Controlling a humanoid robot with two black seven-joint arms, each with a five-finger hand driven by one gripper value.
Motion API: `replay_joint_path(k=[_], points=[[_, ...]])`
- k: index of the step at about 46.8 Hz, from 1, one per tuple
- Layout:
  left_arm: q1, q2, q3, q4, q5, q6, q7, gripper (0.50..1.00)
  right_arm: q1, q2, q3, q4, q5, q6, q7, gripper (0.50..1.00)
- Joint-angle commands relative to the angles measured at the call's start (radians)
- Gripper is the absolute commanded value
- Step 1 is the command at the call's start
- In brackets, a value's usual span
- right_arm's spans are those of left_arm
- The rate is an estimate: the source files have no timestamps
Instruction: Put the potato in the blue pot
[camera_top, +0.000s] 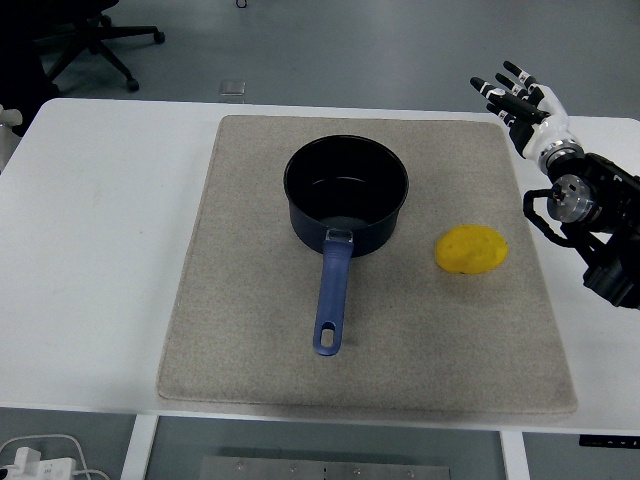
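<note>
The white tabletop (100, 230) spreads wide in front of me, its near edge running along the bottom of the view and its far edge just beyond the grey-beige mat (250, 330) that covers the middle. The mat's right edge runs just past the potato (471, 249), leaving a strip of bare white on that side, under my forearm. To the left of the mat there is a broad bare stretch of tabletop. Between the pot and the potato lies a band of open mat, and the whole near part of the mat is open apart from the handle.

My right robot hand (520, 98) comes in from the right edge and is held up above the far right corner of the mat. Its fingers (497, 94) are spread and extended, pointing up and to the left, holding nothing and touching nothing. It is well apart from the potato, which lies nearer to me than the hand.

The potato is yellow and oval, lying on the mat to the right of the blue pot (346, 196), apart from it. Its long axis runs roughly left to right, slightly tilted.

The pot stands upright near the mat's centre, mouth open upward. Its blue handle (332, 295) points toward the near edge, leaning slightly left, with a hanging hole at its end.
</note>
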Motion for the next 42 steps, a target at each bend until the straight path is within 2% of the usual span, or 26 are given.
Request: replay_joint_path(k=[1,42], points=[[0.000,0.000,0.000,0.000,0.000,0.000,0.000,0.996,0.000,0.000,0.000,0.000,0.000,0.000,0.001,0.924],[0.000,0.000,-0.001,0.001,-0.002,0.003,0.002,0.996,0.011,-0.002,-0.021,0.018,-0.018,0.017,-0.008,0.924]])
